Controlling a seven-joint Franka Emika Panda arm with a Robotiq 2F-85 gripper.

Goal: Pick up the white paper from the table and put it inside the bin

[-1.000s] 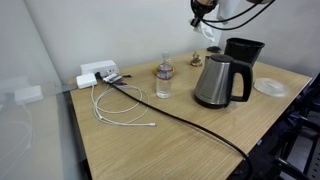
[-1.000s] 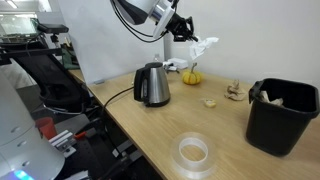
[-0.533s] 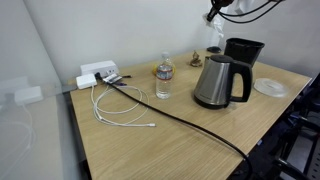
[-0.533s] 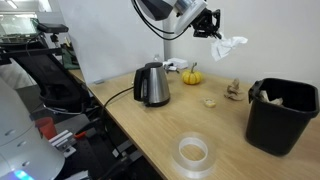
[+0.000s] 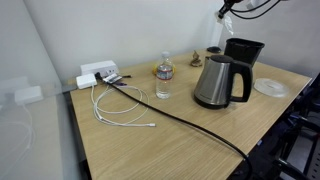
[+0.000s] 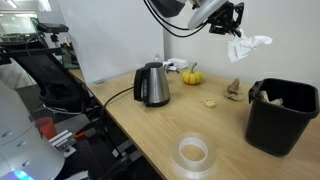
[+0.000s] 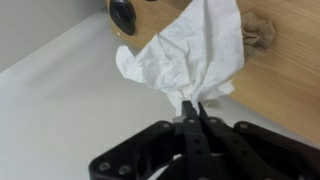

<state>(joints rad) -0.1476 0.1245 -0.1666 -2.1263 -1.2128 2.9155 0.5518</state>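
The jaws were closed tight on the paper (image 7: 190,55). In the wrist view they pinched its lower edge, and the crumpled sheet fanned out toward 12 o'clock from the tips. In an exterior view the paper (image 6: 247,46) hung in the air well above the desk (image 6: 150,135). It was high at about 11 o'clock from the bin (image 6: 280,115), and apparently not yet over the bin's mouth. Judged from that, the pick-up was done and the task stood at its carry stage. What was left was to bring the paper over the rim, lower it and let it go. The kettle (image 6: 152,85) stood well apart, at 9 o'clock from the bin, and did not look to be in the way. In an exterior view from another angle the bin (image 5: 245,50) sat just behind the kettle (image 5: 215,82), at about 1 o'clock from it. The arm was cut off by the top edge there, and the paper was too small to make out with any certainty. No brand or lettering could be read anywhere. The bottle (image 5: 164,78) carried a label band, but it was too small to read. The kettle, the bin and the power block (image 5: 97,73) showed no legible mark.
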